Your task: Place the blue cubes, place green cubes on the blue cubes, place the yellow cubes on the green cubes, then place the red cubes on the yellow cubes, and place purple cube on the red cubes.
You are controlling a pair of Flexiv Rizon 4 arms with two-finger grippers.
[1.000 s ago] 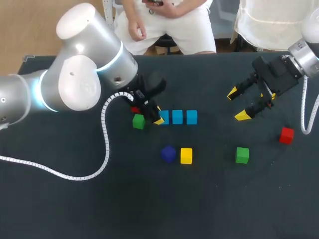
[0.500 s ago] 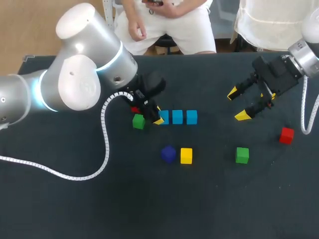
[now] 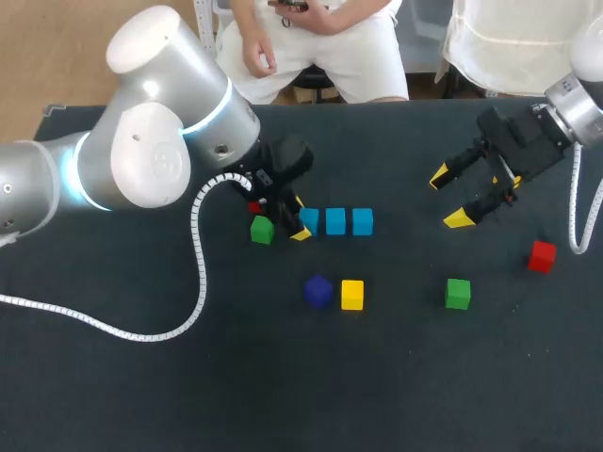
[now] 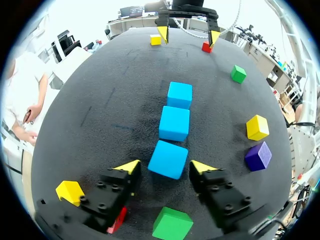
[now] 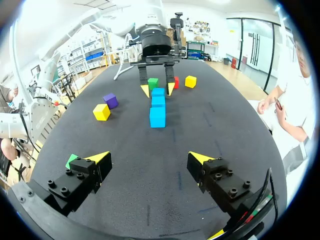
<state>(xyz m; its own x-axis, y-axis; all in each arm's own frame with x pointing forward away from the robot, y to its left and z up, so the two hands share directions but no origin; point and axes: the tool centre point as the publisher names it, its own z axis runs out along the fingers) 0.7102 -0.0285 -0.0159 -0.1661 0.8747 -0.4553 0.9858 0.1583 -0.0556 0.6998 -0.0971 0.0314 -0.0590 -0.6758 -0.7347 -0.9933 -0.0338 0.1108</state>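
Note:
Three blue cubes lie in a row: the nearest blue cube (image 3: 310, 222) (image 4: 168, 159), a middle blue cube (image 3: 335, 222) (image 4: 174, 123) and a far blue cube (image 3: 363, 222) (image 4: 180, 95). My left gripper (image 3: 300, 220) (image 4: 165, 167) straddles the nearest one, open, its fingers clear of the cube's sides. One green cube (image 3: 262, 229) (image 4: 172, 225) sits just beside that gripper, with a red cube (image 3: 254, 206) behind it. A purple cube (image 3: 318, 291), a yellow cube (image 3: 352, 295), a second green cube (image 3: 458, 293) and a second red cube (image 3: 541, 256) lie apart. My right gripper (image 3: 452, 198) (image 5: 149, 159) hangs open and empty.
Another yellow cube (image 4: 70, 191) (image 5: 190, 81) lies by my left gripper, hidden under the arm in the head view. A further yellow cube (image 4: 155, 39) sits near my right gripper. The dark table (image 3: 188, 377) has free room along its front.
My left gripper's fingers have spread apart and let go of the nearest blue cube, which stays in the row. The right arm has barely moved.

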